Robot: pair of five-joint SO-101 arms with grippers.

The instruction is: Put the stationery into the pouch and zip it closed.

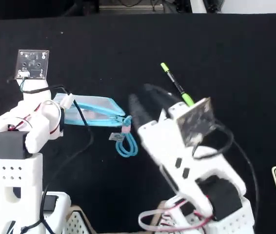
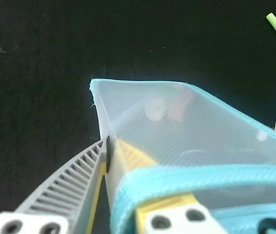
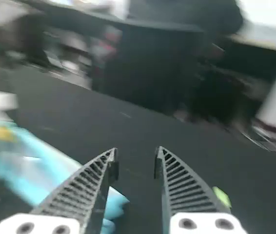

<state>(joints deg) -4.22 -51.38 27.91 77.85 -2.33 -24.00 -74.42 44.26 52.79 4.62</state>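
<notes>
The left claw (image 2: pixel 108 153) pinches the pouch (image 2: pixel 187 131); the right claw (image 3: pixel 135 158), parted and empty, should straddle the green-capped pen (image 1: pixel 176 84) squarely.

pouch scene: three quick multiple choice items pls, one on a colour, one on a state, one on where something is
1. What colour is the trim of the pouch?
A) red
B) light blue
C) green

2. How is the right gripper?
A) open, holding nothing
B) shut on a pen
C) shut on the pouch

3. Where is the green-capped pen?
A) inside the pouch
B) on the black table, outside the pouch
C) in the right gripper

Answers:
1. B: the edging shows light blue in the high and left wrist views.
2. A: its fingers stand apart with nothing between them.
3. B: it lies on the table beside the right arm.
</notes>
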